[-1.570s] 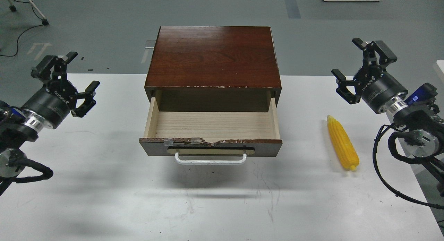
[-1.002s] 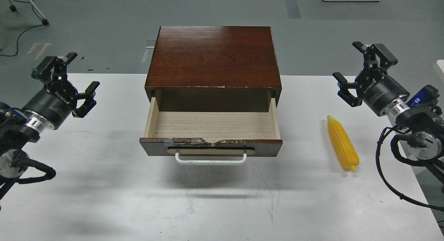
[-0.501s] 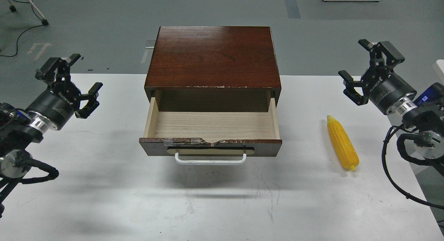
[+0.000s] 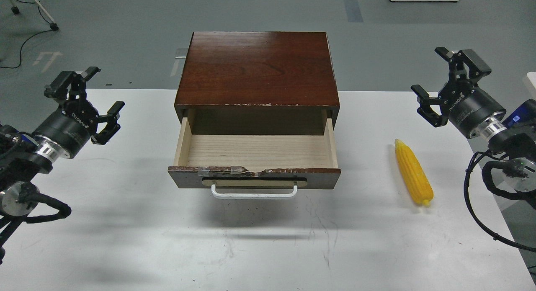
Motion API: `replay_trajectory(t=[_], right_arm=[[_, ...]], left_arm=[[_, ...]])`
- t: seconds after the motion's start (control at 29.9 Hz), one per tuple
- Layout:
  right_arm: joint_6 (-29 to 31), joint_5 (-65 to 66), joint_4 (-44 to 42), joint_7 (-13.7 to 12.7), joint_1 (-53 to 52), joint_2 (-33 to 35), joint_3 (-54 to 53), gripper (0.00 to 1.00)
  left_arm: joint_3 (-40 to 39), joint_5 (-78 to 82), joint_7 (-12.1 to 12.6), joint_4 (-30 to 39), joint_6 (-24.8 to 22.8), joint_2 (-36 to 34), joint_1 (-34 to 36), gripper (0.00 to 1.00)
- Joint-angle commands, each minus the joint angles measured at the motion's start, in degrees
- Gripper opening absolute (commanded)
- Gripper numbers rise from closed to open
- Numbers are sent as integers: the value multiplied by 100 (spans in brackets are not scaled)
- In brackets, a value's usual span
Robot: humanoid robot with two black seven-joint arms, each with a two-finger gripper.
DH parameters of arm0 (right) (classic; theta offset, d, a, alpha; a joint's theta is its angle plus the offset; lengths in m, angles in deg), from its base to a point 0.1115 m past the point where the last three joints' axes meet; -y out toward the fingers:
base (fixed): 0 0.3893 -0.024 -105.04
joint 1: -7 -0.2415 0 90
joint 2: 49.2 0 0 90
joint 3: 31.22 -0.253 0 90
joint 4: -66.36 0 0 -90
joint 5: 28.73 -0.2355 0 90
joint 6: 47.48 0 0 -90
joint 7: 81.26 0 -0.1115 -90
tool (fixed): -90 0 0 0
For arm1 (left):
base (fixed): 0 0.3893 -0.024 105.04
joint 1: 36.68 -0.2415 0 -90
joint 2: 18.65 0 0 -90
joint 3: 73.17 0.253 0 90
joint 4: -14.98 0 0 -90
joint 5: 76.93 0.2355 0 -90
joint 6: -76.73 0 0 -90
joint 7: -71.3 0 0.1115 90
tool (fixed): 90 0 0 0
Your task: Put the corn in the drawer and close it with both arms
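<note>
The bright-yellow corn (image 4: 413,172) lies on the white table, right of the drawer, its tapered tip pointing away from me. The drawer (image 4: 255,153) stands pulled out of the dark reddish-brown cabinet (image 4: 257,67); its pale-wood inside holds nothing, and its white bar handle (image 4: 254,193) faces me. My right gripper (image 4: 436,79) is open and empty, held up and behind the corn at the far right. My left gripper (image 4: 97,91) is open and empty, well left of the drawer.
The white table (image 4: 125,224) spreads in front of the drawer and to both sides. Its back edge runs behind the cabinet, with grey floor beyond. Black cables (image 4: 477,207) hang by my right arm near the table's right edge.
</note>
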Motion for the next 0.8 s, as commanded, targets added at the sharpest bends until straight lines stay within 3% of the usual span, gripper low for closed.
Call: replay_trajectory(t=[0.0, 0.53, 0.7, 0.77], right_arm=[[-4, 9, -4, 0, 0, 8, 1, 100], [-22, 298, 23, 8, -27, 78, 123, 100], [-188, 2719, 102, 8, -158, 719, 308, 100], [-652, 4439, 207, 8, -167, 1000, 465, 100]], left_arm=[[0, 1, -8, 0, 0, -1, -4, 98], [0, 1, -8, 0, -8, 16, -4, 98], [8, 9, -8, 0, -17, 25, -13, 98], [43, 9, -17, 0, -26, 25, -39, 98]])
